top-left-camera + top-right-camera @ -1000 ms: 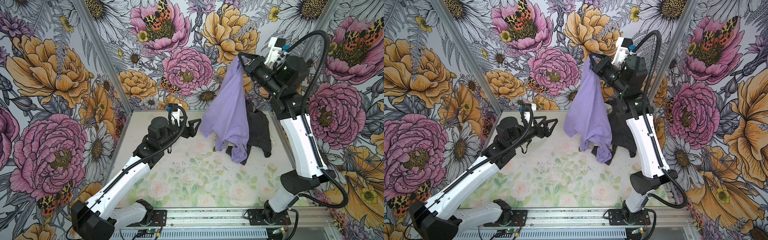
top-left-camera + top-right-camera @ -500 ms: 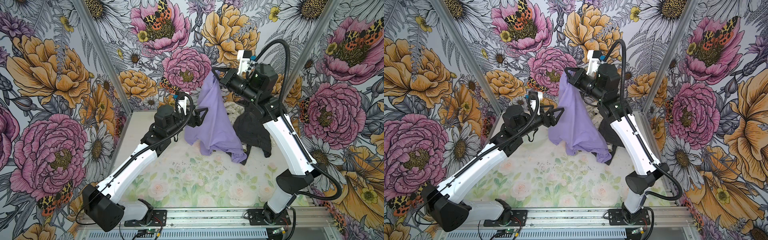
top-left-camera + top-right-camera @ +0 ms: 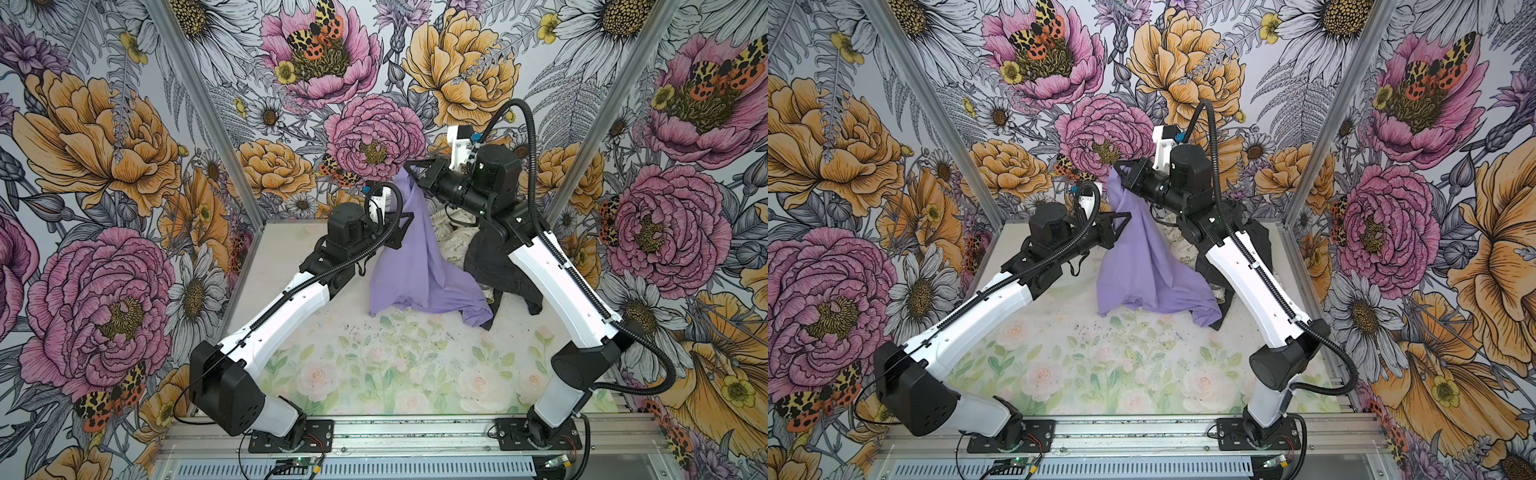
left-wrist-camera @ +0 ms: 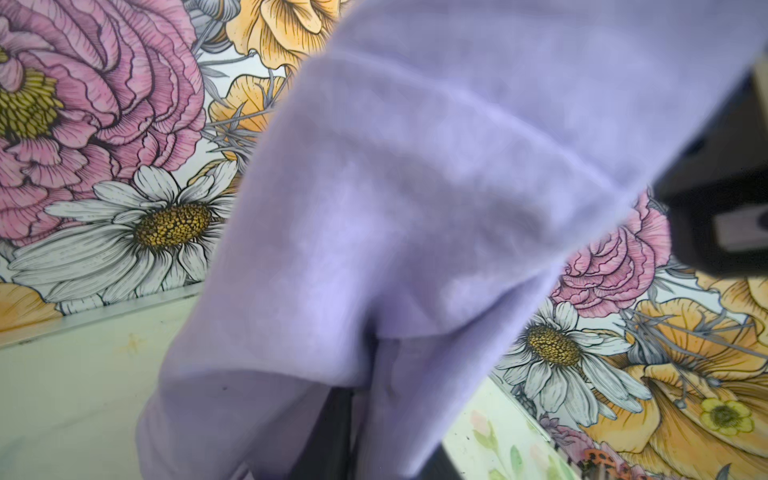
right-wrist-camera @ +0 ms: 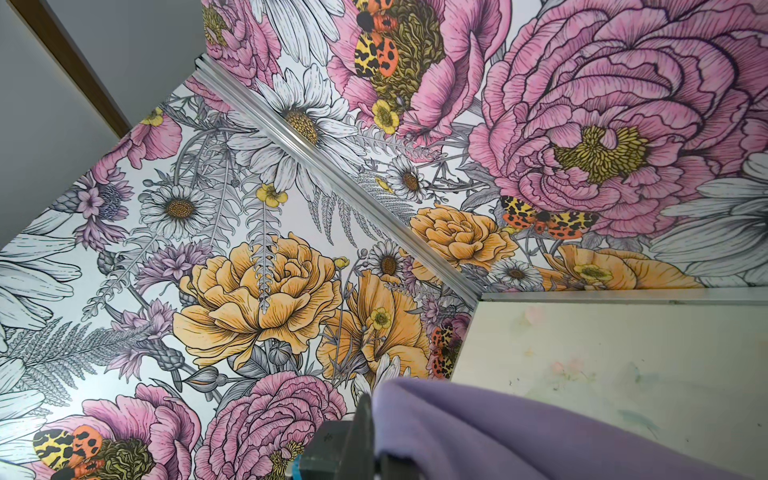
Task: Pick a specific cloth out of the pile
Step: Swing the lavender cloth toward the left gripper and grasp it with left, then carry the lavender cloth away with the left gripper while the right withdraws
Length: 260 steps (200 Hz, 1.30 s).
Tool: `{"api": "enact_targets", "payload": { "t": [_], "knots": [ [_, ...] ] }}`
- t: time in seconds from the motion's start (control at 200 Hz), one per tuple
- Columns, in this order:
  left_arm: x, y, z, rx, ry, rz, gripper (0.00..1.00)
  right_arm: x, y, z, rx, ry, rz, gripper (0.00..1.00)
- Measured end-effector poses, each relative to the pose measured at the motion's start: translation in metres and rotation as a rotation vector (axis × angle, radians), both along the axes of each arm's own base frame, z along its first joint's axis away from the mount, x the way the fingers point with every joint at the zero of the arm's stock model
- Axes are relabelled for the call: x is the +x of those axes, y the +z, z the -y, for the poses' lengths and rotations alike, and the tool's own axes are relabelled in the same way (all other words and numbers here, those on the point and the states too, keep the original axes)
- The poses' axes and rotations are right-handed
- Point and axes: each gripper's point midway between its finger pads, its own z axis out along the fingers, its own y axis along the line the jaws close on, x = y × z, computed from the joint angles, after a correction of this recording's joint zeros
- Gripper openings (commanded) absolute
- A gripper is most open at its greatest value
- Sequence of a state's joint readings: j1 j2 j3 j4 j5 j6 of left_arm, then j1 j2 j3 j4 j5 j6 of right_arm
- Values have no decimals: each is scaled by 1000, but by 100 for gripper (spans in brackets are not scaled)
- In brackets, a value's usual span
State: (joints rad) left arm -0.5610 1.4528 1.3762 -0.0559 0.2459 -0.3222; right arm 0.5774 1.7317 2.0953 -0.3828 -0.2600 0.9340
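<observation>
Cloth of plain lavender jersey [image 3: 415, 266] hangs pinched in right gripper [image 3: 410, 173], raised to clear dark-and-cream pile [image 3: 494, 259] at three o'clock; left gripper [image 3: 408, 221] is closing on its nine-o'clock edge.

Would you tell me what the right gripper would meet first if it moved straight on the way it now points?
Probably the flowered wall: the right gripper, shut on the lavender cloth, aims at it, and the left gripper sits lower, though depth is unclear.
</observation>
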Motion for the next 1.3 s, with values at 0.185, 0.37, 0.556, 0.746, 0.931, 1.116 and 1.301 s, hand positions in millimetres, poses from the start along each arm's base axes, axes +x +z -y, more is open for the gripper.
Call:
{"api": "enact_targets", "payload": {
  "t": [0.185,0.37,0.556,0.746,0.931,1.116,1.301],
  "knots": [
    [-1,-1,0,-6,1,-12,0,4,-15,10,-20,-45,-26,3],
    [-7,5,-9,-6,8,-12,0,15,-23,45,-32,-143,-40,4],
    [-23,24,-25,-27,20,23,0,24,-38,76,-40,-216,-77,4],
    [-28,27,-44,-28,52,25,0,23,-57,74,-37,-204,-134,18],
    [-19,22,-71,-12,119,-4,0,32,-61,86,-25,-251,-151,46],
    [-16,32,-100,-13,188,-15,0,42,-61,105,-21,-320,-150,61],
    [-10,51,-130,-17,259,-8,0,42,-60,105,-29,-324,-141,71]
  ]
}}
